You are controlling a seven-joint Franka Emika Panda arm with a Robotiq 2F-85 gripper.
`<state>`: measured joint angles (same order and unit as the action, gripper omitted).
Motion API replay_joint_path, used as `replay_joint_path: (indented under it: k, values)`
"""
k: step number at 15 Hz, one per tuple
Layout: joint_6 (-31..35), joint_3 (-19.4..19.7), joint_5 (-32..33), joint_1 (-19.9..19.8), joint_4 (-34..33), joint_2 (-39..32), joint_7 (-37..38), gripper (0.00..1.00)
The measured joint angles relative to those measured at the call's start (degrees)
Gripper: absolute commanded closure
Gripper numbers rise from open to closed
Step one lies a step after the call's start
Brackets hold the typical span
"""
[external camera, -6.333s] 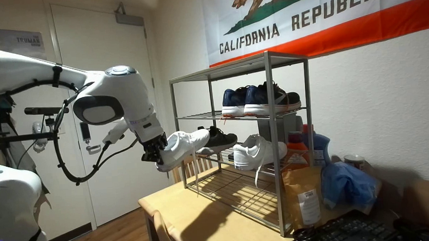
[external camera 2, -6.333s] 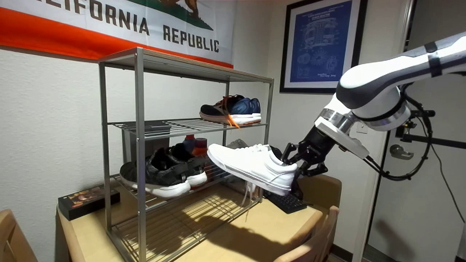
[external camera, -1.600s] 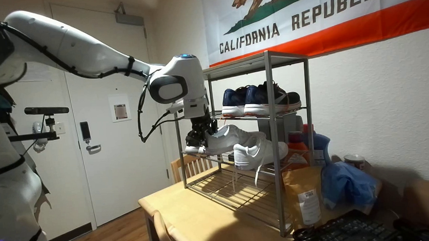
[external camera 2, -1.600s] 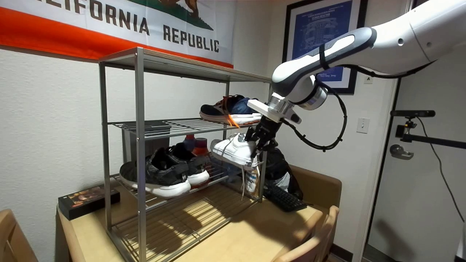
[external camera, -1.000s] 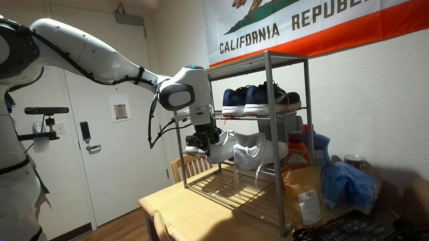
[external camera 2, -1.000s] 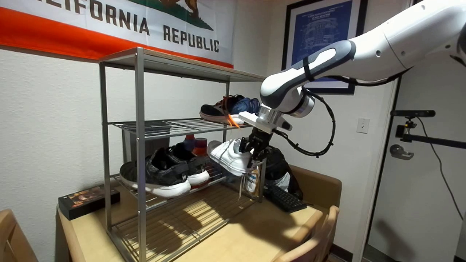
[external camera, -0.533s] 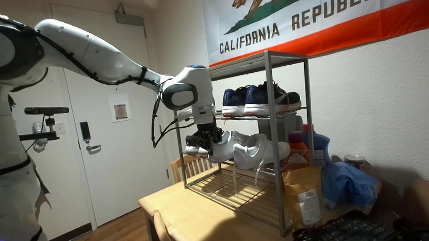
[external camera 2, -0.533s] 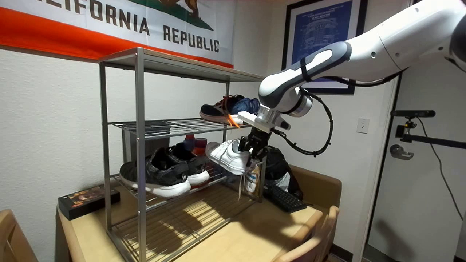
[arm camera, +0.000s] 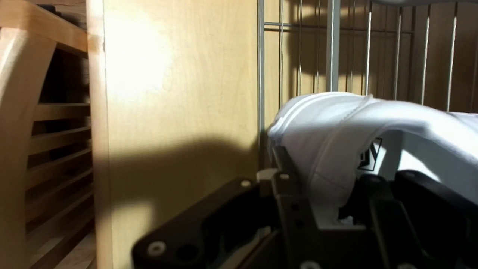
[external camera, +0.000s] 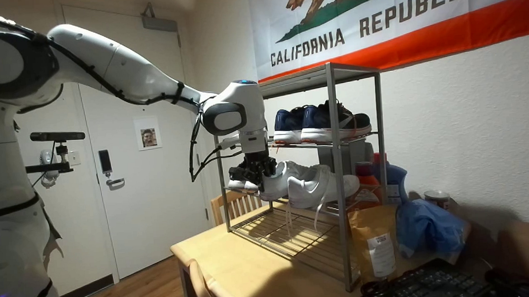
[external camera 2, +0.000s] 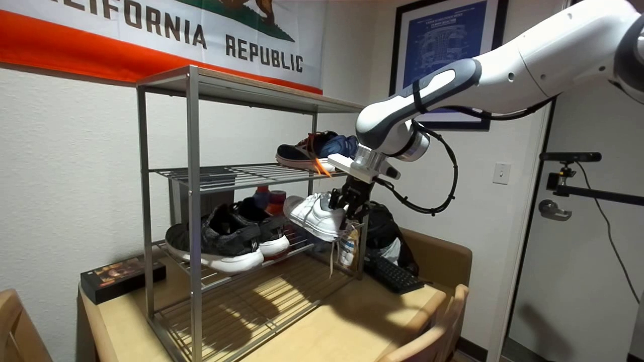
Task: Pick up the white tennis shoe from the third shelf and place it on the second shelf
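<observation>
Currently, the gripper (external camera 2: pixel 341 210) is holding a white shoe (external camera 2: pixel 316 215) by the heel

The shoe's back wall is filling the gap between the fingers (arm camera: pixel 295 213): in the wrist view, one is lying along the outside of the heel while the other is reaching into the opening, with only that wall keeping them apart. The shoe is extending ahead of the fingertips, pointing into the rack (external camera 2: pixel 193 136), tilting with its toe riding higher than its heel. It is being held at the level of the second shelf (external camera 2: pixel 302 249), heel jutting past the front edge, with the third shelf (external camera: pixel 276 234) lying below. I cannot tell whether its sole is touching the wires. Just beside it, a white sneaker (external camera: pixel 312 193) is standing on the second shelf. Black shoes (external camera 2: pixel 229 241) are sharing that shelf, and blue shoes (external camera: pixel 316 121) are standing one level up.
</observation>
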<state>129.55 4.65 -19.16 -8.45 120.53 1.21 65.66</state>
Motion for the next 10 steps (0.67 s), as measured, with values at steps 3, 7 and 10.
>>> replay_joint_path:
  k: [3, 7, 10]
  values:
    - [0.01, 0.0, -0.04, 0.42, -0.26, -1.39, -0.05, 0.97]
    - [0.12, 0.0, -1.69, 1.24, -1.16, -3.46, -0.89, 0.89]
    - [-0.03, 0.0, -2.39, 1.24, -1.55, -3.64, -1.28, 0.89]
